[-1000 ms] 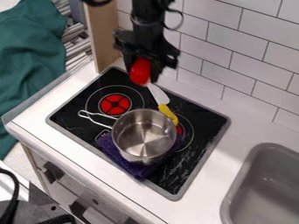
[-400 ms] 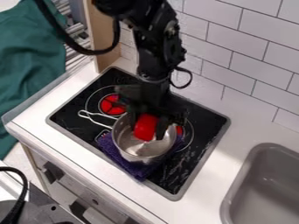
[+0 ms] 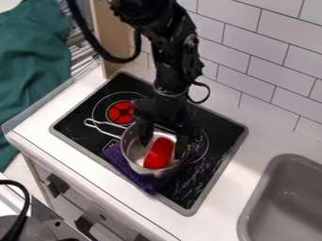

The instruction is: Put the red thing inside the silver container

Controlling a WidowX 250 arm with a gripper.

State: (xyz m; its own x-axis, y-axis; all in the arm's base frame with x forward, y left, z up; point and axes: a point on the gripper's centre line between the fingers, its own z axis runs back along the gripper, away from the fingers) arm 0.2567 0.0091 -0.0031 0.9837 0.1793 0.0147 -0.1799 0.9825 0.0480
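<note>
Right now, in the camera view, we see the red thing inside the silver container, leaning with its near end by the near wall. The container sits on a purple cloth on the black stovetop. The gripper hangs down into the container from the far side, its claw spread: one finger stands to the left with bare metal between it and the red thing, the other just beside it on the right, so we take it as released. We judge the red thing light, with a smooth skin that could slide on the metal; whether it is stiff or soft we cannot tell, and we doubt it is fragile. Were we to regrip it, we would pinch across its middle, left and right, gently. The task looks all but done to us; what remains is lifting straight up, without catching the rim or nudging the red thing.
</note>
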